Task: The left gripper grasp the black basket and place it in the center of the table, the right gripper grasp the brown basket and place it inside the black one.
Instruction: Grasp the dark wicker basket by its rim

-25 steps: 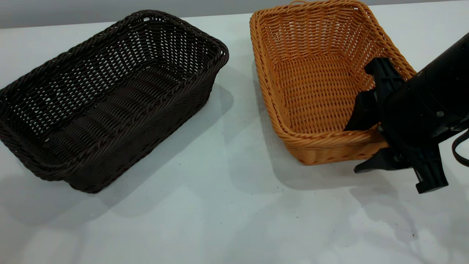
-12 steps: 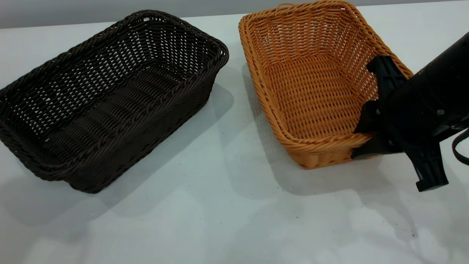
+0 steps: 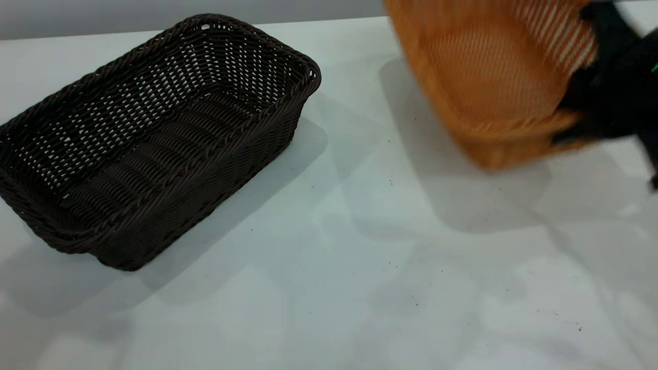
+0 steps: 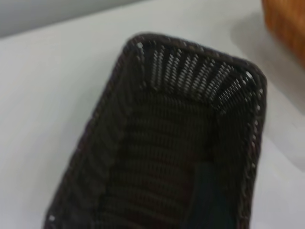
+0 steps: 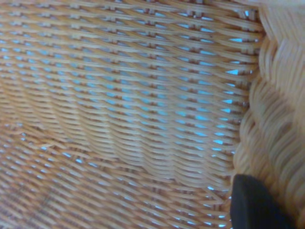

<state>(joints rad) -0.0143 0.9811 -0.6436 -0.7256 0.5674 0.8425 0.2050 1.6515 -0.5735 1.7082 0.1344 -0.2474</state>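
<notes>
The black basket (image 3: 154, 139) sits on the white table (image 3: 360, 267) at the left, turned at an angle. The brown basket (image 3: 493, 77) hangs tilted above the table at the far right, blurred by motion, with its shadow on the table below. My right gripper (image 3: 568, 121) is shut on its near rim at the right corner. In the right wrist view the weave (image 5: 119, 95) fills the picture and one black fingertip (image 5: 257, 205) lies against the braided rim. My left gripper is out of the exterior view. In the left wrist view one dark finger (image 4: 209, 202) shows over the black basket's (image 4: 176, 133) inside.
A grey wall runs behind the table's far edge (image 3: 103, 33). Bare white surface with small dark specks lies between and in front of the two baskets. A corner of the brown basket (image 4: 286, 24) shows in the left wrist view.
My right gripper closed on the brown basket's near rim, then lifted it up and to the right off the table. The black basket has not moved.
</notes>
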